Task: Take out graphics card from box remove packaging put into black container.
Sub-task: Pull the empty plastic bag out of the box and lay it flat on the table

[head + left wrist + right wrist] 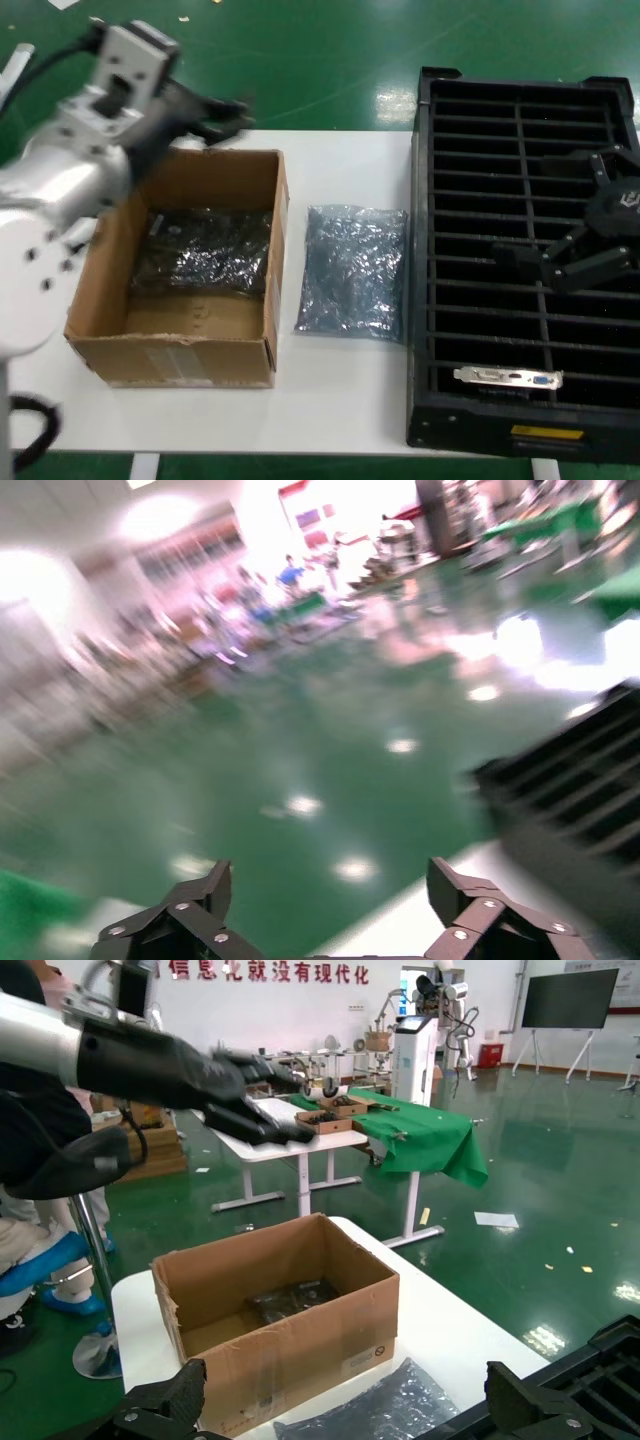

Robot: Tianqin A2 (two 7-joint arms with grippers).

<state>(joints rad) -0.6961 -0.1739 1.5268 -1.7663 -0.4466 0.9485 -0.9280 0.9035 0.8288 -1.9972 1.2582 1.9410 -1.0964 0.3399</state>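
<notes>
The brown box (100,318) stands on the left of the table and holds a graphics card in shiny packaging (205,252). In the right wrist view the box (300,1345) and bagged card (293,1300) show too. Another crinkly bag (352,270) lies flat between the box and the black container (420,300). A bare graphics card (508,378) sits in a front slot. My left gripper (232,115) hovers open above the box's far edge, empty. My right gripper (525,208) hangs open over the container's right column, empty.
The white table (340,420) has bare room in front of the box and the bag. Beyond its far edge is green floor (320,60). In the right wrist view, other tables (300,1130) and a green cloth (430,1140) stand well behind.
</notes>
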